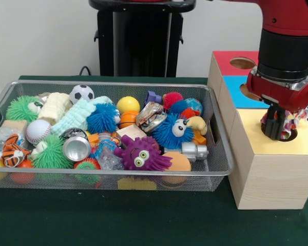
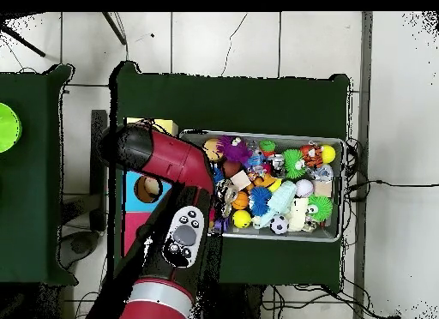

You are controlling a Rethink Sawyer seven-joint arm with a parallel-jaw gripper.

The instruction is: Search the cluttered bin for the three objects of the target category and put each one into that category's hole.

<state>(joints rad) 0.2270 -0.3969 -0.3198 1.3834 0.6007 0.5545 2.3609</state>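
Note:
My gripper [image 1: 276, 134] hangs over the round hole [image 1: 293, 135] in the pale yellow top of the wooden box [image 1: 269, 169] at the right. It is shut on a crumpled piece of white cloth with coloured spots, held right at the hole's mouth. The wire mesh bin [image 1: 113, 84] lies to the left, full of toys. No other spotted cloth shows clearly in it. In the overhead view the arm [image 2: 171, 161] covers the gripper and the hole; the bin [image 2: 336, 144] lies to its right.
Behind the yellow-topped box stand a blue-topped box [image 1: 235, 95] and a red-topped box [image 1: 227, 57]. The bin holds spiky pom balls [image 1: 141, 154], a striped plush tiger [image 1: 13, 152], a can [image 1: 76, 147], a soccer ball [image 1: 81, 94] and a baseball [image 1: 38, 130].

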